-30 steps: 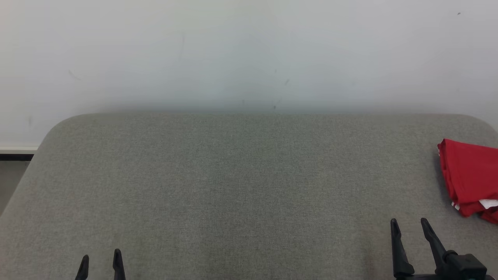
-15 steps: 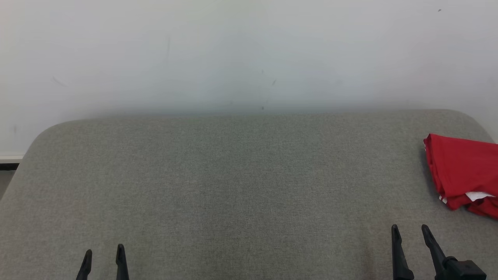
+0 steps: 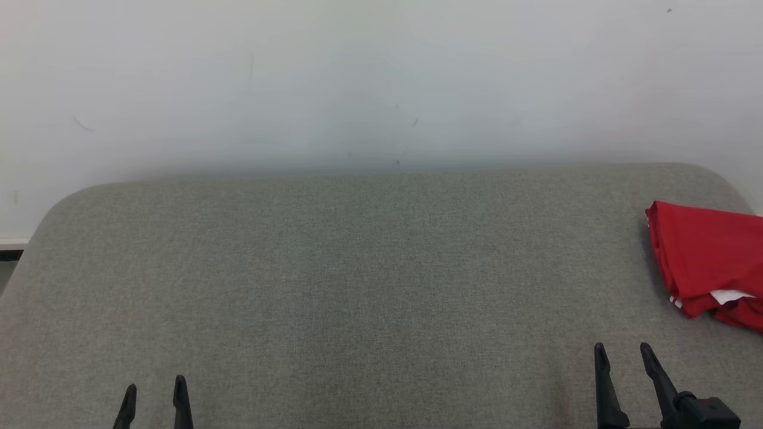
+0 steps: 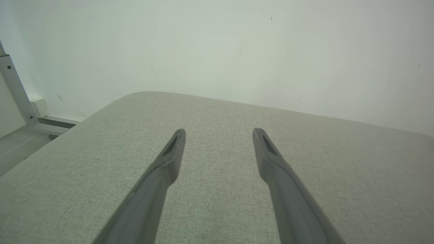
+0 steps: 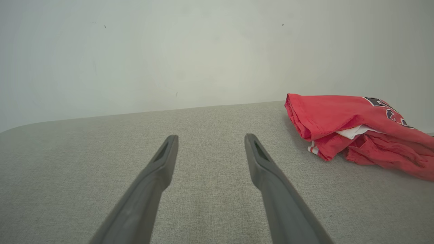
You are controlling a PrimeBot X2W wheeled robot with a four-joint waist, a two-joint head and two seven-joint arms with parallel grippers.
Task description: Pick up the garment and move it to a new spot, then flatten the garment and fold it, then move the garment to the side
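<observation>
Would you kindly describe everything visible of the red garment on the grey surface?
The red garment is jersey-like fabric, loosely folded into a rumpled bundle, with dark lettering on top, white striped trim and a white inner layer peeking out. It lies at the far right of the grey padded surface, touching nothing else.

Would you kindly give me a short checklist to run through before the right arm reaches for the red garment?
1. Right gripper ready: ok, jaws apart with nothing between them.
2. Left gripper ready: ok, jaws apart and holding nothing.
3. Red garment located: ok, bunched on the table near its right end, ahead and to the right of the right gripper.
4. Whole garment in view: not ok, the right edge of the head view and of the right wrist view cuts it off.
5. Path to the garment: ok, nothing but grey table cloth lies between the right gripper and the garment.
6. Best edge to pinch: cannot tell, the folds hide the hems.
</observation>
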